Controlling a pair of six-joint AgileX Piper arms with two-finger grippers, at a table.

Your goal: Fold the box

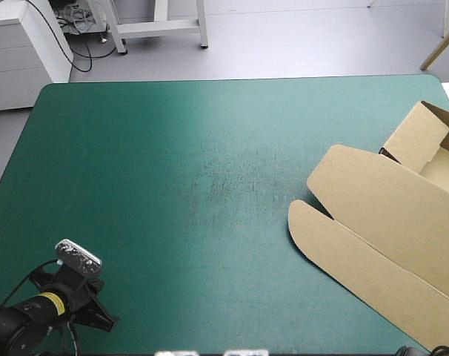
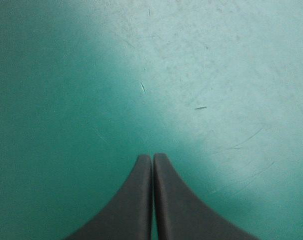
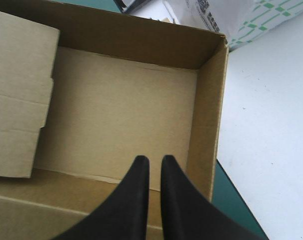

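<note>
The brown box [image 1: 387, 215] lies at the table's right edge as an open tray [image 1: 441, 169] with its lid spread flat toward the table's middle. My left gripper [image 1: 100, 319] sits low at the near left corner, far from the box. In its wrist view the left gripper [image 2: 152, 157] is shut over bare teal-green cover [image 2: 216, 75]. My right gripper [image 3: 152, 160] hovers over the tray's floor [image 3: 121, 110], by the fold to the lid. It is all but shut, with only a thin slit. One tray wall [image 3: 209, 115] stands upright beside it. A side flap [image 3: 16, 95] leans in on the other side.
The teal-green cover [image 1: 195, 170] stretches from the box to the left edge. A white surface [image 3: 271, 130] lies just beyond the table's right edge, next to the tray, with printed packaging [image 3: 216, 15] past the tray's far wall. A white cabinet [image 1: 21, 52] stands beyond the far left corner.
</note>
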